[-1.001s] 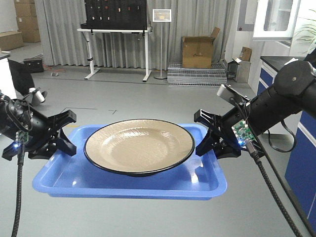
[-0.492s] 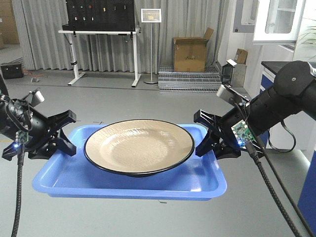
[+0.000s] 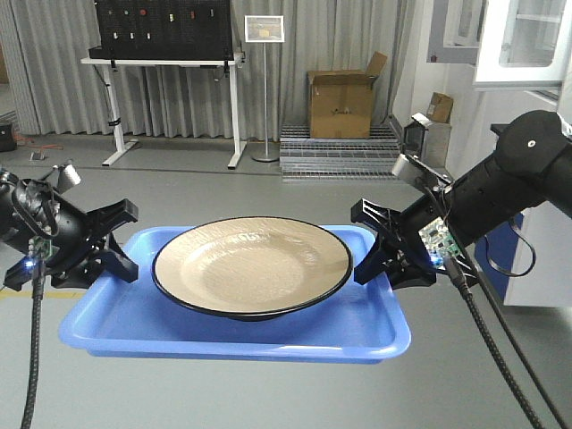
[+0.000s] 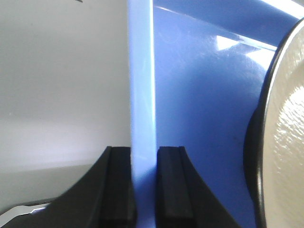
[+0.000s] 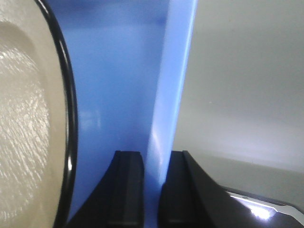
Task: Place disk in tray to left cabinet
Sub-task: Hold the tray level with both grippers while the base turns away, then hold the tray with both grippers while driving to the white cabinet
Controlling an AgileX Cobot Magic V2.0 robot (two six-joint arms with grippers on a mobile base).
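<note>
The tan disk (image 3: pixel 252 264) with a thin black rim lies in the blue tray (image 3: pixel 223 335), which hangs in the air above the grey floor. My left gripper (image 3: pixel 121 259) is shut on the tray's left rim, and my right gripper (image 3: pixel 371 259) is shut on its right rim. In the left wrist view the black jaws of my left gripper (image 4: pixel 144 190) clamp the pale blue tray rim (image 4: pixel 141 95), with the disk (image 4: pixel 285 142) at the right edge. In the right wrist view my right gripper (image 5: pixel 152 190) clamps the tray rim (image 5: pixel 173 95), with the disk (image 5: pixel 28 118) at the left. The left cabinet is out of view.
Ahead stand a white-legged desk (image 3: pixel 165 71), a sign stand (image 3: pixel 264 31), an open cardboard box (image 3: pixel 344 89) on stacked metal grating (image 3: pixel 335 156), and grey curtains behind. A white wall cabinet (image 3: pixel 527 45) and a counter are at the right.
The room behind has slid to the left in the front view. Both grippers, the tray and the disk hold the same place in the frame.
</note>
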